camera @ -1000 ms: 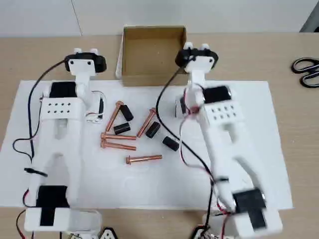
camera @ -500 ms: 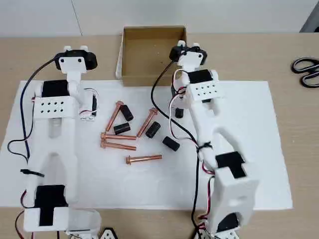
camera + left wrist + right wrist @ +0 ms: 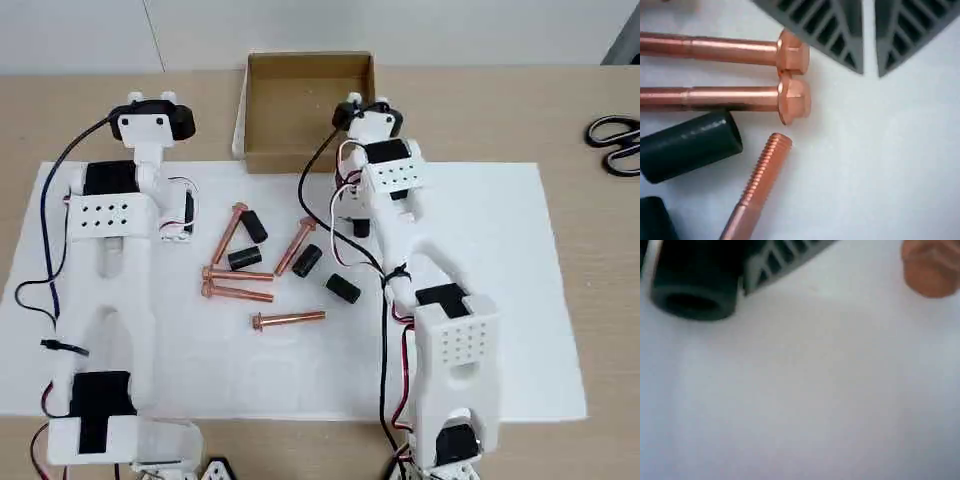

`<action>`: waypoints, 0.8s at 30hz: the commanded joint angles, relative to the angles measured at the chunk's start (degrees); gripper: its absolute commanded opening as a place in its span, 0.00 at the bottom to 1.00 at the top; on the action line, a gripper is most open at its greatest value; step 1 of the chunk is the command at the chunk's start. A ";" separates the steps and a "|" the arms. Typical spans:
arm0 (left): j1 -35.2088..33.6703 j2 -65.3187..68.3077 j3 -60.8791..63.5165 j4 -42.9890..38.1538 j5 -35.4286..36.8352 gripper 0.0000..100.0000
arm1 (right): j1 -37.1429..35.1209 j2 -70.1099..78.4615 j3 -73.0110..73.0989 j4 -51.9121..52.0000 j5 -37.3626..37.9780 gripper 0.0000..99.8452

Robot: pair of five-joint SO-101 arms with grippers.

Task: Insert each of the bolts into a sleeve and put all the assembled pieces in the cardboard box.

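Observation:
Several copper bolts lie on the white paper: two side by side point(image 3: 238, 282), one apart point(image 3: 288, 319), and two slanted ones point(image 3: 228, 232) point(image 3: 295, 245). Black sleeves point(image 3: 244, 258) point(image 3: 307, 260) point(image 3: 342, 288) point(image 3: 253, 226) are scattered among them. The cardboard box point(image 3: 308, 150) stands at the back. My left gripper point(image 3: 186, 215) point(image 3: 869, 60) hovers shut beside two bolt heads point(image 3: 794, 75), with only a thin slit between its fingers point(image 3: 835, 25). A sleeve point(image 3: 690, 145) and a threaded bolt end point(image 3: 760, 185) lie close by. My right gripper point(image 3: 352, 215) sits right at another sleeve point(image 3: 695, 290) point(image 3: 358, 226).
Scissors point(image 3: 615, 140) lie at the far right on the wooden table point(image 3: 560, 110). The white paper point(image 3: 500, 330) has free room on its right half and along the front. A copper bolt head point(image 3: 930, 267) lies near the right gripper. Cables hang from both arms.
The right arm folded upward and its wrist shifted left, toward the box corner. The left arm drew slightly left and back. The bolts and the loose sleeves have stayed put.

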 commanded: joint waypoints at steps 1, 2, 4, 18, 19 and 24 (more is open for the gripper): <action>0.09 -0.18 -2.33 0.00 0.26 0.01 | -0.22 0.40 -2.29 0.66 -0.62 0.14; 0.09 -0.18 -2.33 0.00 0.26 0.01 | -0.22 0.66 -2.29 1.10 -0.62 0.14; 0.09 -0.18 -2.33 0.00 0.26 0.01 | -0.66 1.27 -2.29 1.80 -0.62 0.14; 0.18 -0.18 -4.26 1.67 0.26 0.01 | -1.45 -4.70 -10.90 16.66 -0.44 0.00; 0.44 -0.18 -5.49 2.73 0.26 0.01 | -1.54 -6.20 -12.48 19.30 -0.35 0.00; 5.98 0.44 -9.36 6.51 -3.16 0.01 | -1.45 -11.82 -12.48 26.42 -0.18 0.00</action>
